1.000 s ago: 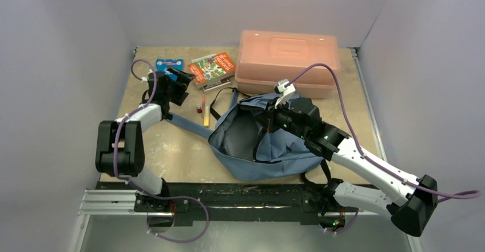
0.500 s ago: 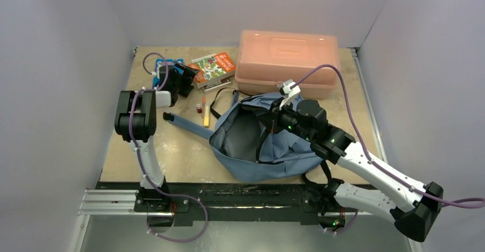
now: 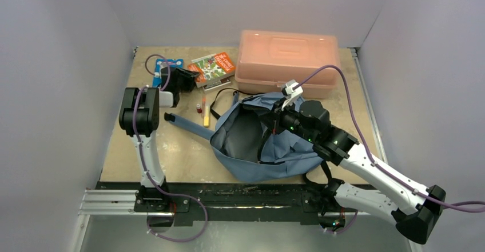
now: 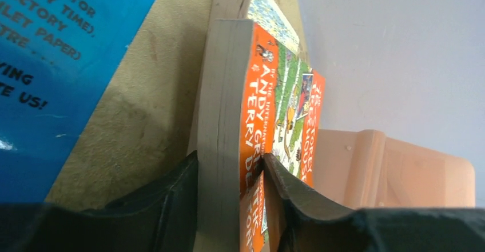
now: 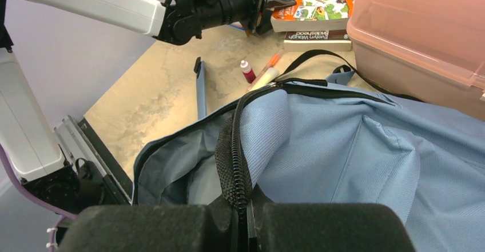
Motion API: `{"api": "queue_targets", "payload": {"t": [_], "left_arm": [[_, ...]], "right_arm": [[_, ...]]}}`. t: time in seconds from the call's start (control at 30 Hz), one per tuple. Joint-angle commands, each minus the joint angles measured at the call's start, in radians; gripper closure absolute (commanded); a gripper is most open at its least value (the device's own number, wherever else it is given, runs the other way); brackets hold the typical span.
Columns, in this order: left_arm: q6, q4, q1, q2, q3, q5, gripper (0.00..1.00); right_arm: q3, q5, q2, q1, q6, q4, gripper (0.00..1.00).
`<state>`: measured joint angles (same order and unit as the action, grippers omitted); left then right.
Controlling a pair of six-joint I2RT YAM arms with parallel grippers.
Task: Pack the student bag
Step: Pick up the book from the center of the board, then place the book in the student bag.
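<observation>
The student bag, blue-grey fabric, lies open in the middle of the table with its dark inside showing. My right gripper is shut on the bag's black zipper edge and holds it up. At the back left, the orange book lies on top of another book. My left gripper is closed on the orange book, one finger under it and the other on the cover.
A salmon-pink plastic box stands at the back, right of the books. A blue card lies left of them. A small red bottle and a yellow marker lie near a blue shoulder strap.
My left arm has reached back toward the books and its jaws have closed from wide open onto the orange book. The right gripper has lifted the bag's edge slightly.
</observation>
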<state>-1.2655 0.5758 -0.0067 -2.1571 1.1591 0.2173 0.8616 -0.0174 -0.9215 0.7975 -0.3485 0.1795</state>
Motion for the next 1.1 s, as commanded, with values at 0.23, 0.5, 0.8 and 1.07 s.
{"api": "queue_targets", "payload": {"t": [0.23,0.5,0.8,1.07], "left_arm": [[0.058,-0.064,0.043,0.188,0.022,0.032,0.89],[0.286,-0.447,0.042,0.507,0.036,-0.057,1.0],[0.405,-0.85,0.04,0.977,0.054,-0.056,1.0],[0.556,-1.076,0.039,1.283,0.012,0.246,1.0]], "right_arm": [[0.032,0.014,0.015,-0.003,0.016,-0.061,1.0],[0.026,0.028,-0.017,-0.003,0.006,-0.067,1.0],[-0.002,0.065,-0.055,-0.003,-0.009,-0.042,1.0],[-0.025,0.019,-0.104,-0.003,-0.071,-0.101,1.0]]}}
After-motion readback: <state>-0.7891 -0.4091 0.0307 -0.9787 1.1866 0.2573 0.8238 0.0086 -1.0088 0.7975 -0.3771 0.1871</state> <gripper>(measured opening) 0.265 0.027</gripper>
